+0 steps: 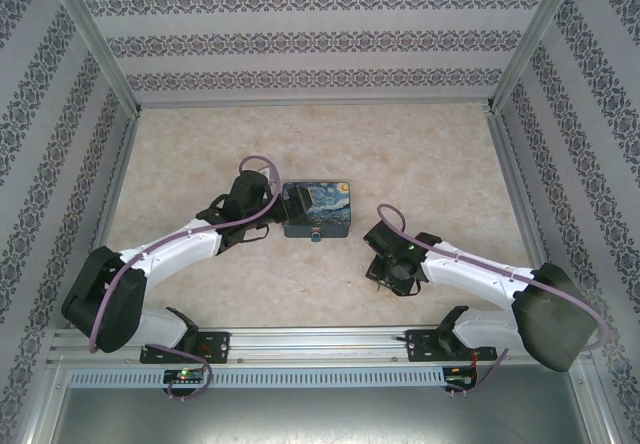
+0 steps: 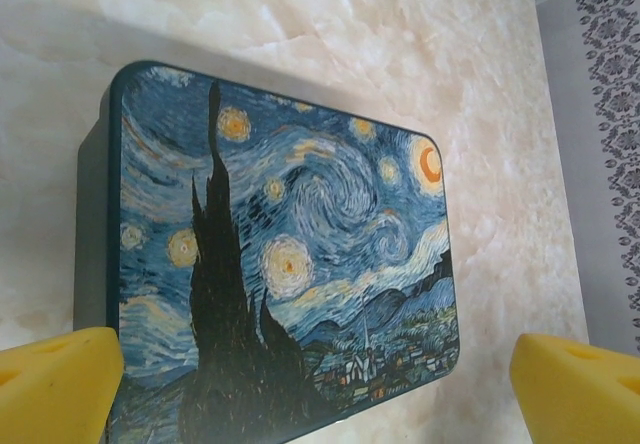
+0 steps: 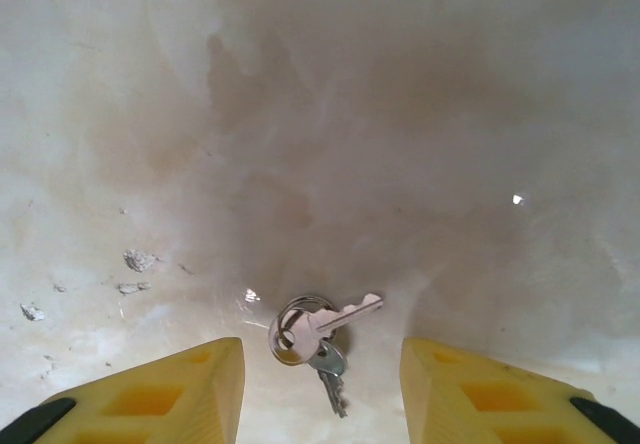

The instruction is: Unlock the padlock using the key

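Observation:
Two small metal keys on a ring, the key [image 3: 335, 319], lie flat on the pale marbled tabletop. My right gripper [image 3: 320, 369] points down over them, open, one yellow finger on each side and neither touching. The tiny teal-blue padlock [image 1: 315, 235] hangs at the front face of the starry-night box [image 1: 316, 210] in the middle of the table. My left gripper [image 2: 320, 394] is wide open at the box's left end, its yellow fingertips [image 2: 55, 384] spread wider than the painted lid [image 2: 290, 254] and holding nothing. The right gripper [image 1: 385, 282] is to the right of the box, nearer to me.
Patterned walls on aluminium posts [image 1: 100, 49] enclose the table on three sides. A slotted rail [image 1: 320, 349] with both arm bases runs along the near edge. Small white flecks [image 3: 140, 260] lie on the tabletop left of the keys.

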You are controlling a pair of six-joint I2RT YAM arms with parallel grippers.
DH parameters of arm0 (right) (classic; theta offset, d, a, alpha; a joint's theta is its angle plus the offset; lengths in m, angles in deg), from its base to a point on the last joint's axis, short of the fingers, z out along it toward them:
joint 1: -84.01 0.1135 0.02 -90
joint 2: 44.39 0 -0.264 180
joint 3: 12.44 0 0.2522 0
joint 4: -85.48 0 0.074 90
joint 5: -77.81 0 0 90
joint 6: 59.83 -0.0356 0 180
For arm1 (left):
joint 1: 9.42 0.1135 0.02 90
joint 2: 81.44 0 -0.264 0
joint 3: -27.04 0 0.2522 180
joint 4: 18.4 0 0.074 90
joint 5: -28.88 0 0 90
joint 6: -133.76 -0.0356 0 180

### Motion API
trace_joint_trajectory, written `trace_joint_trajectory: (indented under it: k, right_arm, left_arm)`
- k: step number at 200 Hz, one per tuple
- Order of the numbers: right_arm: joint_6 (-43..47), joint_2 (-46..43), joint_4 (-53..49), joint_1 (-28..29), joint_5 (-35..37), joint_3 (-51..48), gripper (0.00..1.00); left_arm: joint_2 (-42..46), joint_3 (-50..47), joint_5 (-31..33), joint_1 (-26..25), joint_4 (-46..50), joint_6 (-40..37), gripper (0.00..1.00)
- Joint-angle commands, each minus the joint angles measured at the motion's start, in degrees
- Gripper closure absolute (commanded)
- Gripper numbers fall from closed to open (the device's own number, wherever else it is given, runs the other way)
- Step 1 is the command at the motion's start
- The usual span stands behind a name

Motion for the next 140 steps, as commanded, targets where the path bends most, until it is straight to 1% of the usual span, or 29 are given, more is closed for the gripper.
trace_joint_trajectory:
  k: [1,22,58,116,140]
  right_arm:
    - [-0.9,1.8,-1.0,0.5,1.5,1.9,0.54]
    - [-0.2,4.0,-1.0,0.6,0.9,3.0,0.55]
    - [0.4,6.8,-0.9,0.6,0.5,3.8,0.59]
    - [2.0,11.2,-1.7,0.9,0.8,5.7,0.62]
    - [2.9,13.0,-1.4,0.9,1.4,6.1,0.68]
  left_arm:
    - [-0.8,-0.9,-1.1,-0.6,-3.3,0.9,0.01]
    - [-1.2,-1.0,-1.5,-0.6,-3.9,0.9,0.01]
    - [-1.8,-1.1,-1.8,-0.7,-4.7,1.0,0.01]
    - [-3.0,-0.9,-2.7,-0.7,-5.9,1.4,0.01]
    - [-3.2,-0.7,-3.1,-0.7,-5.5,1.3,0.01]
